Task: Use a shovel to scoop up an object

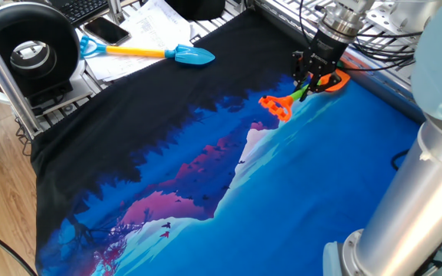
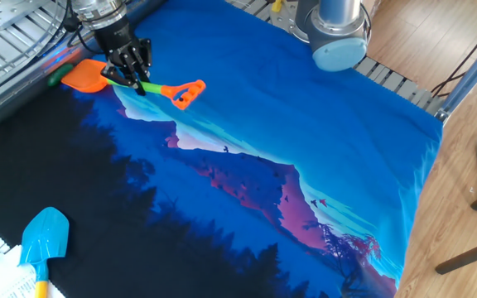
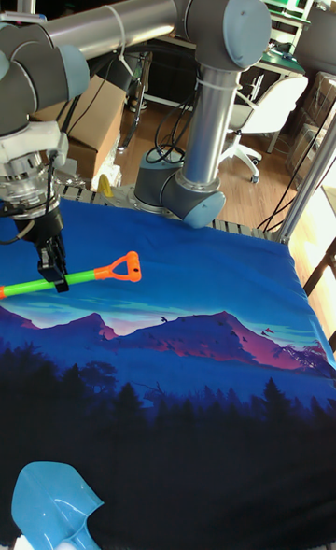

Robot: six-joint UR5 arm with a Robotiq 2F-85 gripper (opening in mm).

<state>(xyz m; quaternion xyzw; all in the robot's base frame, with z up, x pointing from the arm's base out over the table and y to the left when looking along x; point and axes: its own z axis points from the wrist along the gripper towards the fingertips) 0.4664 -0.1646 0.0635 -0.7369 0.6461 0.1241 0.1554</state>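
Note:
My gripper (image 1: 304, 86) is shut on the green shaft of the shovel (image 1: 275, 106) near the far edge of the cloth. In the other fixed view the gripper (image 2: 131, 83) holds the shovel (image 2: 84, 77) with its orange blade pointing left and its D-handle pointing right, low over the cloth. The object (image 2: 54, 79), a small dark green piece, peeks out at the blade's left edge; I cannot tell if they touch. In the tall view the gripper (image 3: 58, 281) clamps the shovel (image 3: 89, 276), and the blade and the object are out of frame.
A blue-bladed shovel (image 1: 183, 54) with a yellow shaft lies on papers at the back left, also seen at the bottom as a blue shovel (image 2: 44, 236). A phone (image 1: 106, 31) and a black round device (image 1: 29, 46) sit off the cloth. The arm's base (image 2: 338, 33) stands at the cloth's edge.

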